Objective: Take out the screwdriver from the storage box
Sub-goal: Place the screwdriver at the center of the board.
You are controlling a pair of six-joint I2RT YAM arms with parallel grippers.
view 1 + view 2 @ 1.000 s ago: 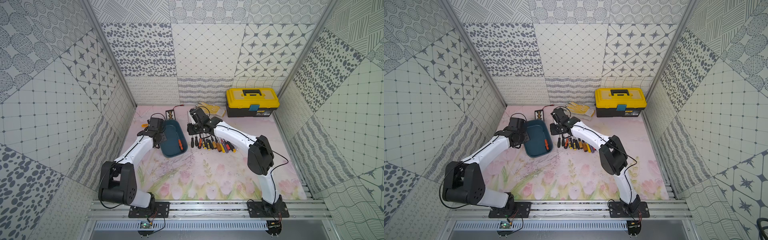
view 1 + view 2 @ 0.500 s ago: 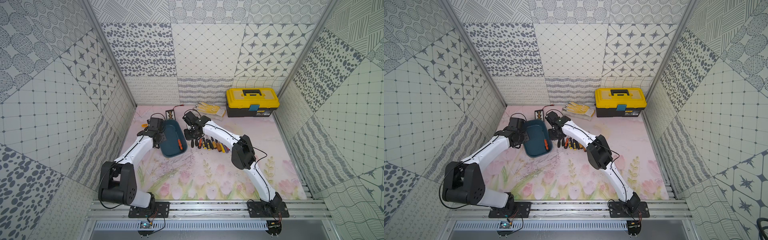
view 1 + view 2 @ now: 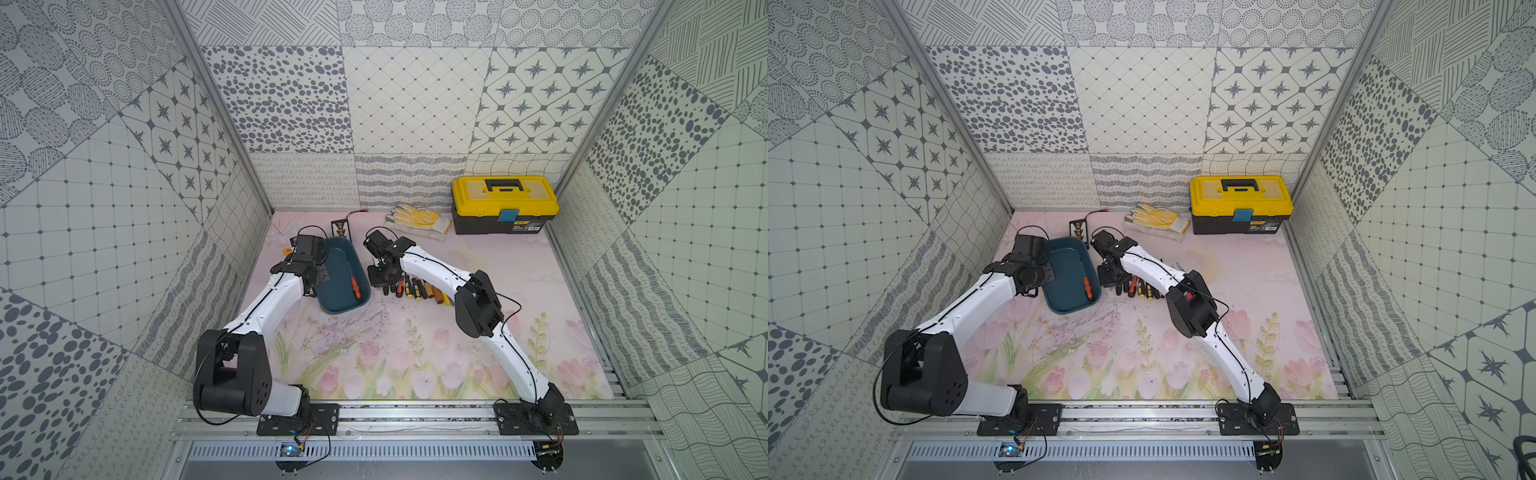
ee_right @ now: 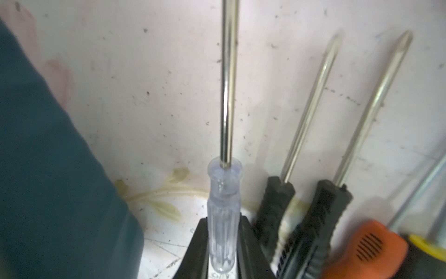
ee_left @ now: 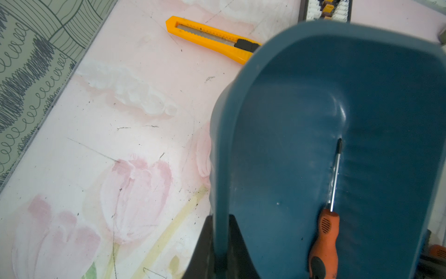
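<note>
Left claw (image 5: 220,236): clamped tight on the side wall of the storage box (image 5: 277,135).
Right claw (image 4: 223,236): closed on the clear-handled screwdriver (image 4: 223,205), outside the box, just beside it.
Orange-handled screwdriver (image 5: 324,239): lying inside the box, on its floor.
Other screwdrivers (image 4: 313,217): in a row on the mat (image 4: 144,96), next to the right claw.
</note>
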